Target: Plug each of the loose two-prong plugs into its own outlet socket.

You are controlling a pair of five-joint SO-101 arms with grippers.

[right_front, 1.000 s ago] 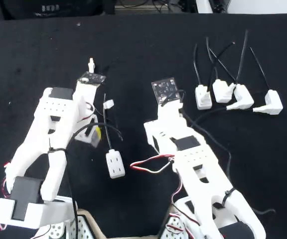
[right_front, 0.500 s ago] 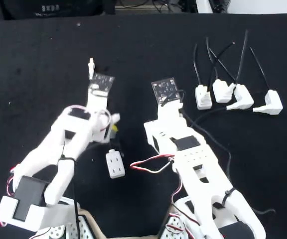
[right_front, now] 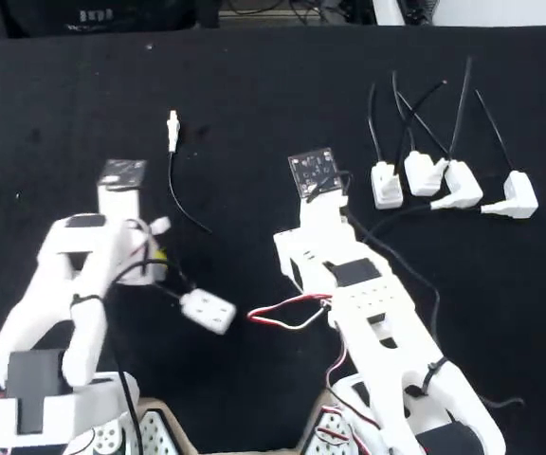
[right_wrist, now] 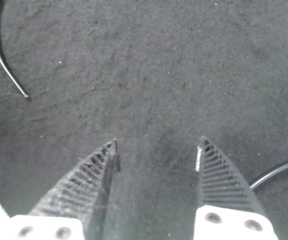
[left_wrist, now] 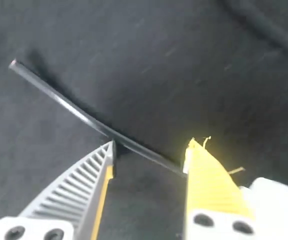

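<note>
white outlet socket block (right_front: 207, 310) lies near-side on the black cloth (right_front: 254, 76); its thin black cord (left_wrist: 84, 117) crosses between the spread jaws of your left gripper (left_wrist: 150, 150), probably to tow it. four white two-prong plugs (right_front: 461, 183) sit far right; right gripper (right_wrist: 158, 142) open-jawed over bare cloth

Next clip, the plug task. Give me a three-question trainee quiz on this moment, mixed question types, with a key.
1. True or false: the left gripper is shut on a white plug.
2. How many white plugs lie grouped at the table's far right in the high view? A. two B. four C. six
3. Fill in: the right gripper is ____, holding nothing.
Key: 1. False; it is open, straddling a black cord. 2. B. 3. open.
</note>
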